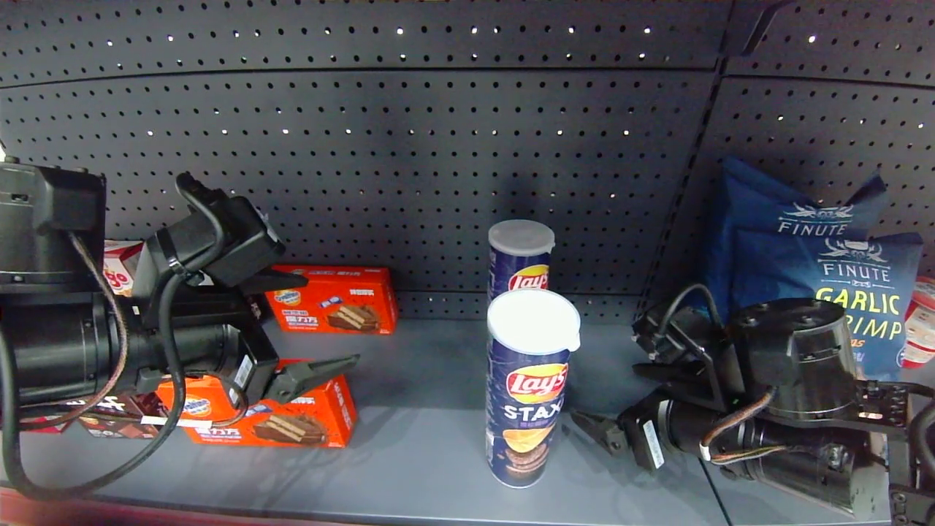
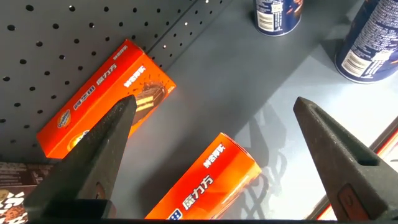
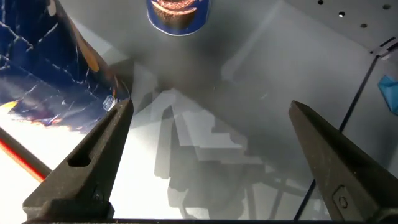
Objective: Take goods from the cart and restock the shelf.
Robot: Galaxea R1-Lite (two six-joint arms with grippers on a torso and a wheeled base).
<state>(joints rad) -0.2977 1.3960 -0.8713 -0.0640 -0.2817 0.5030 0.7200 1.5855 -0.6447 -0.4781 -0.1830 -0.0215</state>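
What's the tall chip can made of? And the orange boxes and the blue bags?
Front chip can: probably a cardboard tube with a glossy printed wrap. Its white lid looks like thin, smooth plastic.
Orange boxes: likely printed cardboard, going by the sharp folded edges and flat, slightly shiny faces.
Blue bags: soft plastic film, judging by the crinkles and puffy shape.

The left arm enters from 9 o'clock, and the left gripper points to 3 o'clock, jaws wide apart. The right arm lies at 4 o'clock; the right gripper points to 9 o'clock, jaws also spread wide.
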